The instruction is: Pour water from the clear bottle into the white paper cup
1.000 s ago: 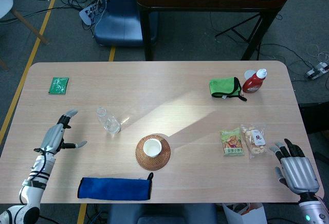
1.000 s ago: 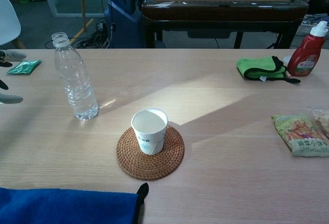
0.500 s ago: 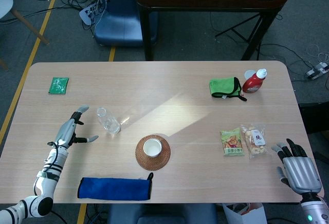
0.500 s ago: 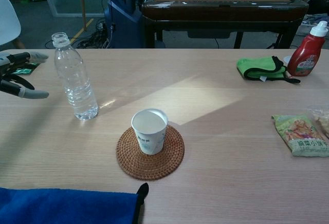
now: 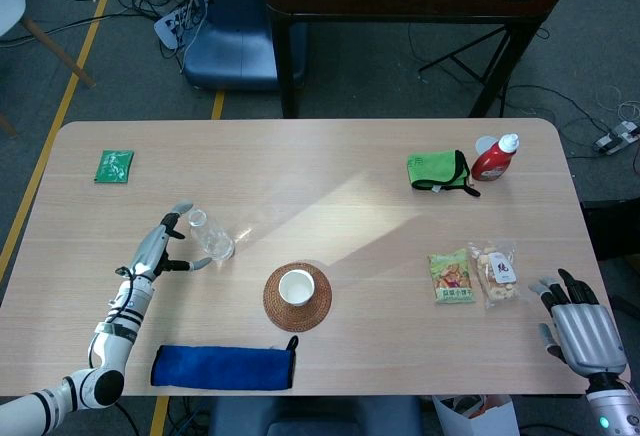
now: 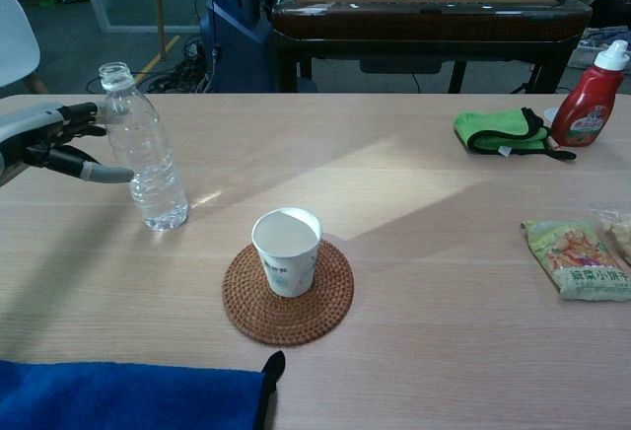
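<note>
Sachet, green (image 5: 113,165), flat at the table's (image 5: 330,161) far left; untouched.

Left hand (image 5: 165,244): over the last second it has travelled rightward from the table's left side and now sits just beside the clear bottle (image 6: 144,150). Fingers are spread, one reaching behind the neck and the thumb (image 6: 99,172) extended toward the body; contact cannot be told, and nothing is gripped yet. Judged as the closing phase of the reach, with grasp to follow.

Clear bottle: upright, uncapped, little water visible in the base; position unchanged, left of the cup.

Blue cloth (image 5: 222,367): folded at the near edge.

White paper cup (image 6: 287,250): upright on the woven coaster (image 6: 288,292), near centre, a short way right of the bottle; unchanged. No pouring has begun.

Green cloth (image 5: 438,171) and red sauce bottle (image 5: 496,157): far right, well apart from the work.

Snack packets (image 5: 474,274): right side, flat.

Right hand (image 5: 577,328): at the near right edge, fingers extended, holding nothing, idle throughout.
</note>
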Controlling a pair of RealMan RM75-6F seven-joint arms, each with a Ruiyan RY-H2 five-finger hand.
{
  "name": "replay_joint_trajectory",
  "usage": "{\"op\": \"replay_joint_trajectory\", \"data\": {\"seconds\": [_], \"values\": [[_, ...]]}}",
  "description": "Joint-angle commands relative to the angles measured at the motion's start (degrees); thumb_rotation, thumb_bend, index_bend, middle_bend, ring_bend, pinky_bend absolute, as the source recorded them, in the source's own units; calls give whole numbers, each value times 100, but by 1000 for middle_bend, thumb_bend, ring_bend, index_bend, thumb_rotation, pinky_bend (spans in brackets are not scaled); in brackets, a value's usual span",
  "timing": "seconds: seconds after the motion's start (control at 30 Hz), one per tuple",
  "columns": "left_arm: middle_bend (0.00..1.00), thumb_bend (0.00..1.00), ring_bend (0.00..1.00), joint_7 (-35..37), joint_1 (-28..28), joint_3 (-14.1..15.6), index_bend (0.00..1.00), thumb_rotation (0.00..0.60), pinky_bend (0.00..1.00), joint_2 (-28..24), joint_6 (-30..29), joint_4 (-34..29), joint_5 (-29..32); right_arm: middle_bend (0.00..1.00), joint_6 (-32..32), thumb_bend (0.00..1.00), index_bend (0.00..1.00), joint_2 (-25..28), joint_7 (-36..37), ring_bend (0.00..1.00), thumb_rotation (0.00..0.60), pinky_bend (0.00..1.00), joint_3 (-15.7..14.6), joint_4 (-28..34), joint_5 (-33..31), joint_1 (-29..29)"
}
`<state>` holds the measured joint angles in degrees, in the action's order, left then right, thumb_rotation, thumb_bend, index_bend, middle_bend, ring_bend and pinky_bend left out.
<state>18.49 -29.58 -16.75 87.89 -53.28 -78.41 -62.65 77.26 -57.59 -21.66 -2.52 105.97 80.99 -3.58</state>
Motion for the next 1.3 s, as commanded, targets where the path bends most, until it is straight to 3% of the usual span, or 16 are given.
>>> {"op": "replay_joint_trajectory", "data": {"seconds": [0.03,1.3], "values": [[9,0,41,27,-51,-41,0,600,265,40,72,-20,75,195,2,451,244,11,17,30,600,155,3,1,3,1],[38,0,44,-473,-549,-290,0,600,265,915,287,545,874,201,-43,452,244,103,178,39,600,155,1,25,27,-7]]}}
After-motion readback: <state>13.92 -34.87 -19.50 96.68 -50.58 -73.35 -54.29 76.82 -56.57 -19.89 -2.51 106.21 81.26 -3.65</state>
